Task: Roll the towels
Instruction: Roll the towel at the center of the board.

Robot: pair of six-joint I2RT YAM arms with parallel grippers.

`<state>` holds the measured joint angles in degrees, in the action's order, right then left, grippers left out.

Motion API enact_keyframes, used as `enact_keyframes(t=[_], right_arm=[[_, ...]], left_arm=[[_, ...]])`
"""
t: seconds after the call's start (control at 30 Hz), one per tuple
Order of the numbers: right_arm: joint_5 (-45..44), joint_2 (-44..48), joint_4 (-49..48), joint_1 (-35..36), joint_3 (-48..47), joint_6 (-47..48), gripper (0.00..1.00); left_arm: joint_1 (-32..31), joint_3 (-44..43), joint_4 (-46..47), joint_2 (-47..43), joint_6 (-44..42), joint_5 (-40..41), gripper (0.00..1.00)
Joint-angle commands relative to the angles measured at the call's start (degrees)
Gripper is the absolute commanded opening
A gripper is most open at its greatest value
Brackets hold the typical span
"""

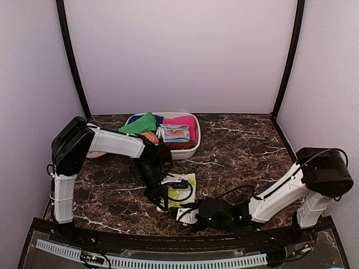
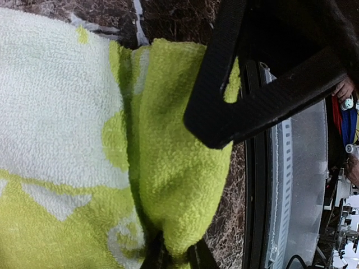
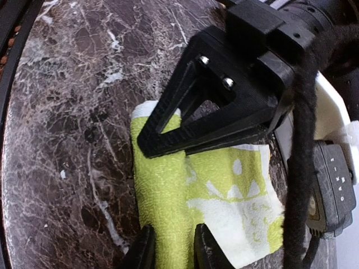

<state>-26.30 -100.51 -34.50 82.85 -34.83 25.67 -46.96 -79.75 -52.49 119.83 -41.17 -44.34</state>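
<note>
The cream-white towel with yellow-green shapes (image 1: 186,182) lies flat on the marble table in front of the tray. Its near edge is folded over into a thick yellow-green roll (image 2: 179,168). My left gripper (image 1: 161,197) is shut on one end of that roll, as the left wrist view (image 2: 175,259) shows. My right gripper (image 1: 183,216) is closing on the other end, its fingertips still open on either side of the roll (image 3: 173,249). The towel's printed part (image 3: 235,190) spreads beyond them. The plain green towel (image 1: 140,123) lies crumpled at the tray's left end.
A white tray (image 1: 193,150) at the back holds the green towel, folded pink (image 1: 182,120) and blue (image 1: 175,134) cloths and an orange cloth (image 1: 150,136). The table's near edge rail (image 2: 263,185) is close to the roll. Each gripper's black finger shows in the other's wrist view (image 3: 224,106).
</note>
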Motion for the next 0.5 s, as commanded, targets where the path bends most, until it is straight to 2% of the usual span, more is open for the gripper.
enact_keyframes(t=[0.0,0.2,0.33,0.47], right_arm=[[3.5,-0.05,-0.21,-1.56,-1.28,-4.83,0.19],[8.08,1.28,9.69,-4.05,-3.54,-16.05,0.01],[14.81,2.17,15.39,-7.24,-5.13,-25.72,0.0],[25.28,2.34,21.32,-12.24,-7.68,-36.37,0.0]], left_arm=[[0.92,-0.11,-1.08,-1.17,-0.43,-1.89,0.13],[2.51,4.37,4.09,-5.47,0.83,-1.72,0.23],[3.98,9.08,11.04,-11.43,2.95,3.67,0.31],[4.59,16.99,22.41,-23.14,4.05,12.07,0.37]])
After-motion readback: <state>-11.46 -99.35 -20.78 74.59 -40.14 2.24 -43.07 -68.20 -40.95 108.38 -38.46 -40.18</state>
